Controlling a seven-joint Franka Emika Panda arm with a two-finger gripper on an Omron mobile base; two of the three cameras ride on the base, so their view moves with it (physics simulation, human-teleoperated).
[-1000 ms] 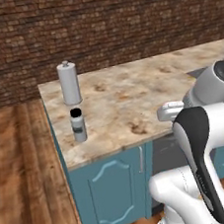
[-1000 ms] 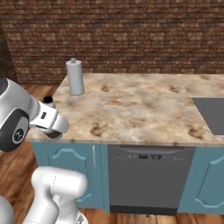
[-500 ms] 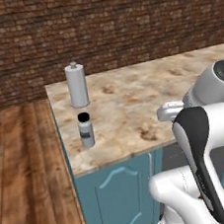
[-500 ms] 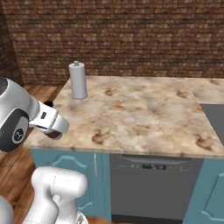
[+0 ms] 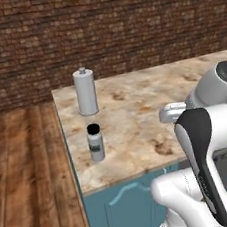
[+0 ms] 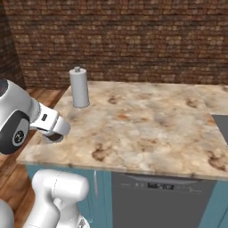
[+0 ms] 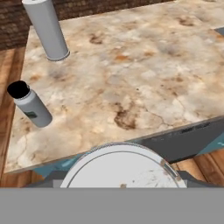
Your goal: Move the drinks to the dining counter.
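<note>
**While one drink seems to ride at the hand, the other already stands on the sink counter**

Left base view: the small pale grey bottle with black cap and dark green label [image 5: 95,144] stands upright near the left edge of the beige-brown mottled marble counter [image 5: 134,103], just in front of the tall grey metal canister with a knob top [image 5: 86,92], not touching it.

Right base view: the gripper [image 6: 53,136] hangs at the left front corner of this counter, with something dark under it. Whether its fingers are apart or together cannot be told. At the right edge a dark grey sink is let into the marble, which the left view does not show, but the base is closing in on this counter, so it is probably the dining counter.

Hand view: a white round lid [image 7: 122,168] lies close under the camera, likely the paper cup between the fingers, but they are hidden. The bottle leans to the left here.

Judged so, the cup is in transport. The next move calls for driving closer to this counter, keeping the cup upright.
</note>
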